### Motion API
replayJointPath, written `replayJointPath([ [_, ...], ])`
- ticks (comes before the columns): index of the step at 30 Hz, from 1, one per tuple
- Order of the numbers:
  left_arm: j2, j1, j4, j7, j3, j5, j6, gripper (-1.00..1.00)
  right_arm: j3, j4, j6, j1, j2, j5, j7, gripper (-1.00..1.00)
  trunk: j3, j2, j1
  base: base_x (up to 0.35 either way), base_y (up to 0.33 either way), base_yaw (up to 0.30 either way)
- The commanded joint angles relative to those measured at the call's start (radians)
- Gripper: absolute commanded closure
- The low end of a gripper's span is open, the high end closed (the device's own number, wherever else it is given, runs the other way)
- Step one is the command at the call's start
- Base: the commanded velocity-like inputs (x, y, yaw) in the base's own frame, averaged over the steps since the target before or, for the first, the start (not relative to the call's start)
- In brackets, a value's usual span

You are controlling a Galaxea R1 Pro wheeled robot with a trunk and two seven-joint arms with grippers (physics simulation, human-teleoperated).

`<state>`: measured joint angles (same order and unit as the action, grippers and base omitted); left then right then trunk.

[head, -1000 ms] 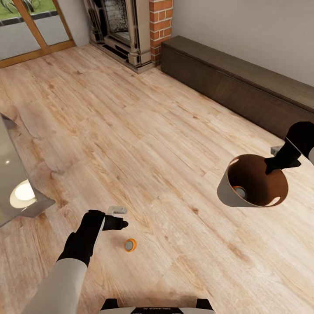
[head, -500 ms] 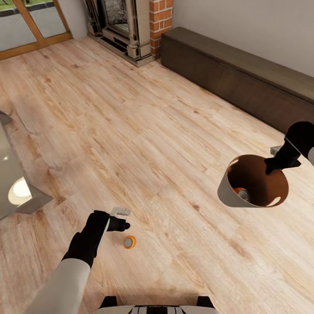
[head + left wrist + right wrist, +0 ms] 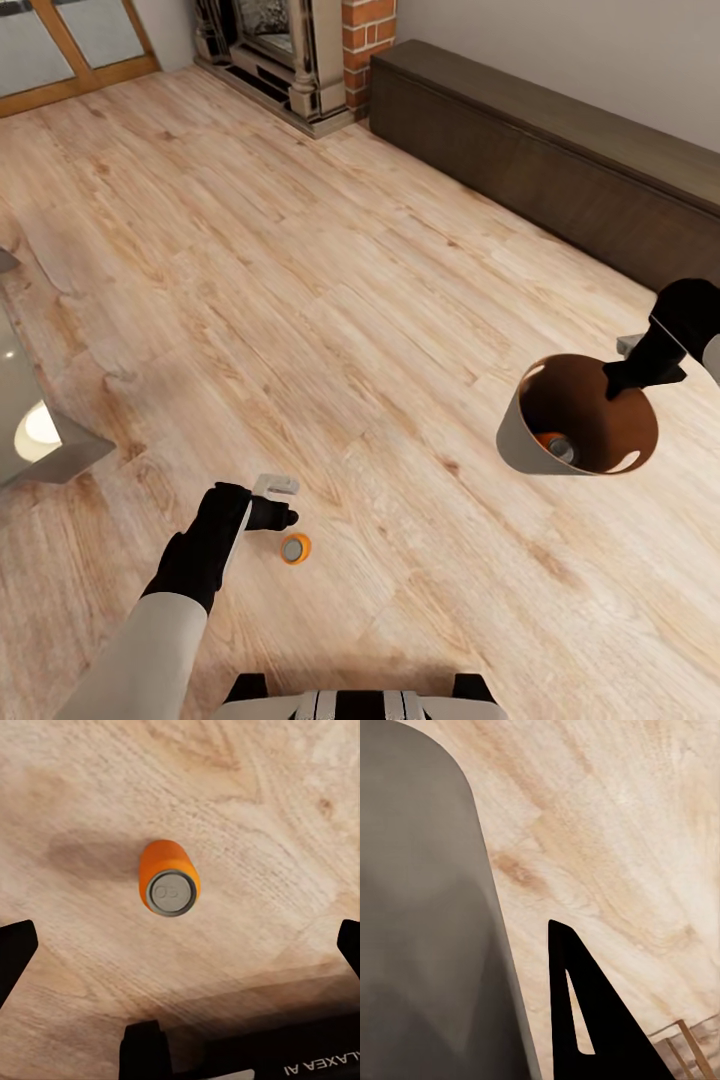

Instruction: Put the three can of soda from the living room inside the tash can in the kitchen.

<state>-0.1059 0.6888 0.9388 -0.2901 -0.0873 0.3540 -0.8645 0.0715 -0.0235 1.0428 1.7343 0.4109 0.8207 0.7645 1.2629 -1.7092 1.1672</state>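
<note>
The left pincer [image 3: 272,500] hangs open above the upright orange soda can [image 3: 295,548] on the wood floor [image 3: 330,300], while the right pincer [image 3: 640,365] grips the rim of the grey tapered bin [image 3: 515,435].

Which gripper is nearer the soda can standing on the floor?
Left. The left gripper hangs open just above the can on the floor, apart from it. The right gripper is far across the floor, shut on the rim of the trash can.

Two soda cans [image 3: 295,548] [image 3: 553,445], one bin [image 3: 520,440].
</note>
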Motion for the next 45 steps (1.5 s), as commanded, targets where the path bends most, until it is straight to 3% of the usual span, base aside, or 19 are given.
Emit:
replayJointPath([
  [1,0.000,0.000,0.000,0.000,0.000,0.000,0.000,-1.00,-0.005,0.000,0.004,0.001,0.000,-0.009,0.000,1.00,0.005,-0.007,0.004,0.000,0.000,0.000],
  [18,0.004,-0.002,0.004,0.001,0.001,0.002,0.007,-1.00,-0.005,-0.001,0.004,-0.004,0.000,-0.009,-0.005,1.00,0.085,-0.126,0.069,0.000,0.000,0.000],
  [25,0.002,-0.003,0.008,0.044,0.001,-0.001,0.007,-1.00,-0.005,-0.001,0.004,-0.005,0.001,-0.009,-0.007,1.00,0.118,-0.175,0.096,0.000,0.000,0.000],
  [45,0.002,-0.003,0.011,0.051,0.001,-0.004,0.007,-1.00,-0.004,-0.001,0.004,-0.007,0.001,-0.009,-0.007,1.00,0.212,-0.315,0.172,0.000,0.000,0.000],
])
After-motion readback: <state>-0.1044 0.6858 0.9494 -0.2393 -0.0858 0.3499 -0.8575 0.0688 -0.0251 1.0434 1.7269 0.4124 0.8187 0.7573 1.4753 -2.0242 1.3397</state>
